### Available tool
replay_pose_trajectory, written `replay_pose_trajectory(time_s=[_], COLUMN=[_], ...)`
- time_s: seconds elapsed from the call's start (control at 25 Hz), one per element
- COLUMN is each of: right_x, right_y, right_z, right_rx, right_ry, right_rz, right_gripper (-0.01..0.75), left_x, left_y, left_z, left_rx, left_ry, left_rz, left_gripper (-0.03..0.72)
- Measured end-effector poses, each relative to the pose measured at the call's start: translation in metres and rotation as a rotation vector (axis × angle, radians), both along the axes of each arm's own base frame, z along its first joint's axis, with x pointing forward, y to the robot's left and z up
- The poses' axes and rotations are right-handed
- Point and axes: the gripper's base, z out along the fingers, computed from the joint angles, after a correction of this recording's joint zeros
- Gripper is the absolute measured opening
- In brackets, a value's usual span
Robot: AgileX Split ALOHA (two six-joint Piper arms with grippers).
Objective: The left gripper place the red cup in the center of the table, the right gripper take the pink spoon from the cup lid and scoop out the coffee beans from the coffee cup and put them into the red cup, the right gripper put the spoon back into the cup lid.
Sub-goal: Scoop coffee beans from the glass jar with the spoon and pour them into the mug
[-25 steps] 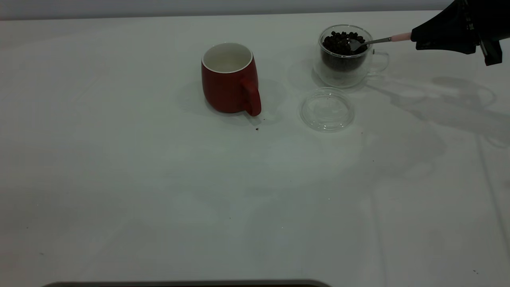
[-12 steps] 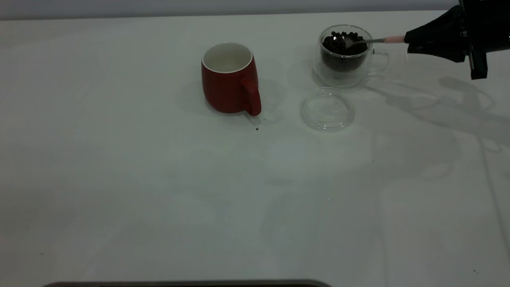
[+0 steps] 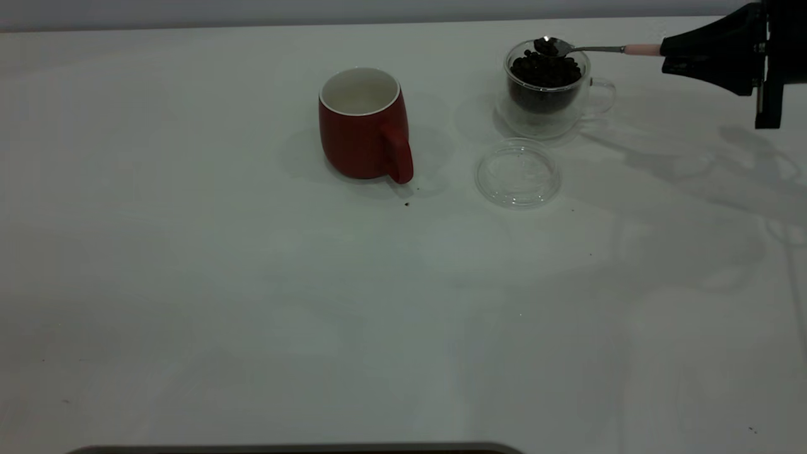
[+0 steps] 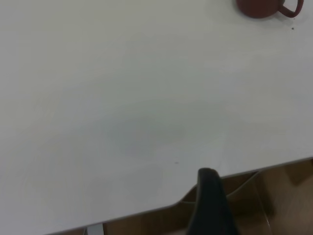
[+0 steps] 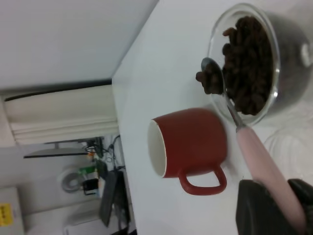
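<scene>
The red cup [image 3: 364, 123] stands upright near the table's middle, handle toward the front; it also shows in the right wrist view [image 5: 190, 143] and the left wrist view [image 4: 264, 7]. The glass coffee cup [image 3: 546, 87] holds coffee beans [image 5: 249, 63]. My right gripper [image 3: 668, 53] is shut on the pink spoon [image 3: 640, 50], also seen in the right wrist view [image 5: 261, 169]. The spoon bowl [image 3: 546, 45] carries a few beans just above the cup's far rim. The clear cup lid [image 3: 517, 173] lies empty in front of the coffee cup. One finger [image 4: 211, 205] of my left gripper shows past the table's edge.
A stray bean [image 3: 406, 203] lies on the table in front of the red cup. The white table [image 3: 252, 284] stretches wide to the front and left. The table's edge [image 4: 234, 171] shows in the left wrist view.
The right gripper has lifted the spoon out of the beans; the bowl now carries beans above the coffee cup's rim. The red cup and lid have not moved.
</scene>
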Motion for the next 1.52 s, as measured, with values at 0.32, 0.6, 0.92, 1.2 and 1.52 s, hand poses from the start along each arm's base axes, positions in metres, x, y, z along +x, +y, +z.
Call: replay_pose_trajectory(time_s=[0.32,0.6,0.92,1.2,1.52], right_x=[-0.001,0.005,0.003,-0.002,-0.002], right_y=[0.004,0.055,0.113,0.138,0.144], right_z=[-0.010,-0.007,-0.005,-0.005,-0.008], right_rx=[0.017,0.044,0.063,0.061,-0.092], right_ry=[0.020,0.013,-0.006,-0.021,-0.258], right_rz=[-0.009,0.059,0.152,0.214,0.317], right_gripper=[0.113,0.113,0.113,0.113,0.113], left_x=[0.000,0.000,0.000,0.000,0.000], left_y=[0.000,0.000,0.000,0.000,0.000], left_z=[0.000,0.000,0.000,0.000,0.000], left_rx=[-0.001,-0.001,-0.001,-0.003,-0.003], left_ry=[0.000,0.000,0.000,0.000,0.000], left_rz=[0.000,0.000,0.000,0.002,0.002], left_gripper=[0.586,0.586,0.586,0.586,0.586])
